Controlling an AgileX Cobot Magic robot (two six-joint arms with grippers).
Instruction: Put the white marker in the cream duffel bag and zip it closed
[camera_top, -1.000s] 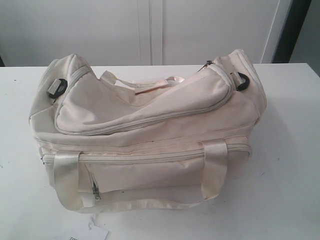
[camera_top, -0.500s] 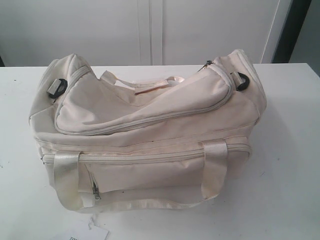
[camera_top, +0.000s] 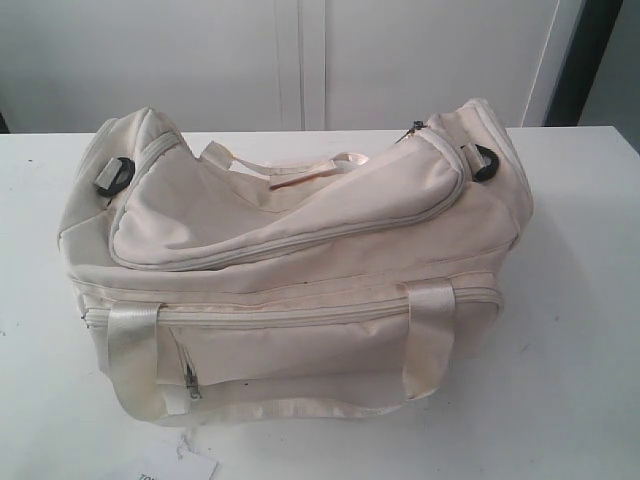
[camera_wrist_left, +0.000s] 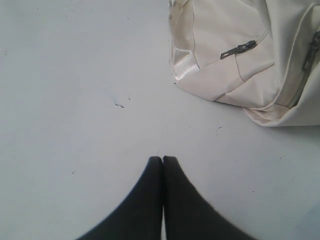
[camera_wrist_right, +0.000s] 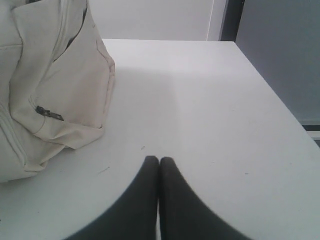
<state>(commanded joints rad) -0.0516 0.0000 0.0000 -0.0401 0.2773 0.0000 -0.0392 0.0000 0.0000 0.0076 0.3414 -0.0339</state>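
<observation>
Overall, the bag (camera_top: 300, 260) sat in the middle of the table (camera_top: 580, 330), a strap (camera_top: 430, 335) draped over its near side. From the left wrist, the left gripper (camera_wrist_left: 162, 160) hung pressed together above bare table, apart from the bag's corner. From the right wrist, the right gripper (camera_wrist_right: 159, 160) was likewise pressed together over the table, near the bag's end.

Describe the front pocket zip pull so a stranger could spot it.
A cream duffel bag fills the white table. On its near face, beside the left strap, sits a small grey zip pull. Unlike the black end clips, it sits low.
</observation>
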